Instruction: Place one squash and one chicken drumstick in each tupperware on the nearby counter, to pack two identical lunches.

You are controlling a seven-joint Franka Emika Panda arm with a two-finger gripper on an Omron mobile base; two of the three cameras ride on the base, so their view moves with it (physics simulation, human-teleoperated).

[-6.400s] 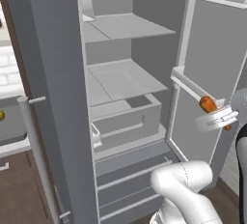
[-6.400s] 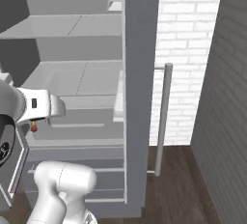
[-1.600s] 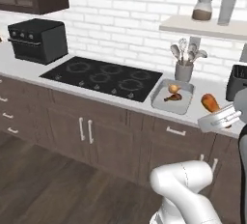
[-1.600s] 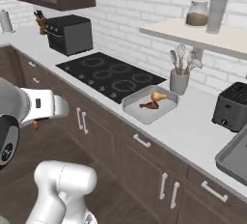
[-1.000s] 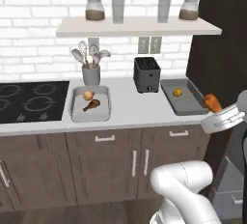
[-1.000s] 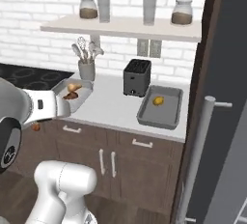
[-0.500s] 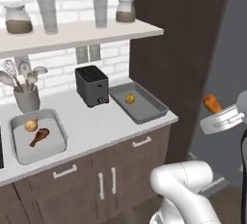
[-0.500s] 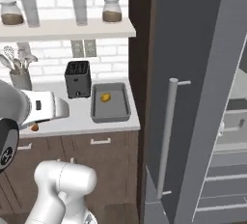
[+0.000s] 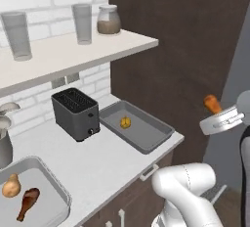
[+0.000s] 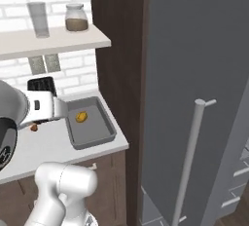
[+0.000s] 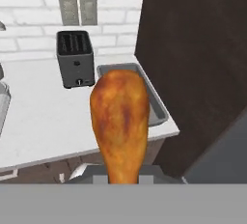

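Between the jaws: I am holding one chicken drumstick (image 11: 119, 121), clamped by its thin end, meaty end pointing away from the hand. The gripper (image 9: 220, 119) is hanging high to the right of the counter (image 9: 112, 157), well apart from either container.

Below and ahead: I am looking at the right tupperware (image 9: 151, 135), beside the black toaster (image 9: 75, 113), carrying one squash (image 9: 125, 122) and no drumstick. My judgement: this one is waiting for the piece I am carrying.

Further left: the other tupperware (image 9: 53, 184) is showing a squash (image 9: 10, 186) and a second drumstick (image 9: 28, 203) together, so that lunch looks complete.

Above: a shelf (image 9: 73, 50) is bearing two glasses (image 9: 82, 23) and a jar (image 9: 108, 19).

Risks: gripping only the narrow bone end, I am expecting the heavy end to swing or slip during the reach. Releasing from too high could bounce it over the shallow rim. The toaster and the shelf edge are crowding my approach.
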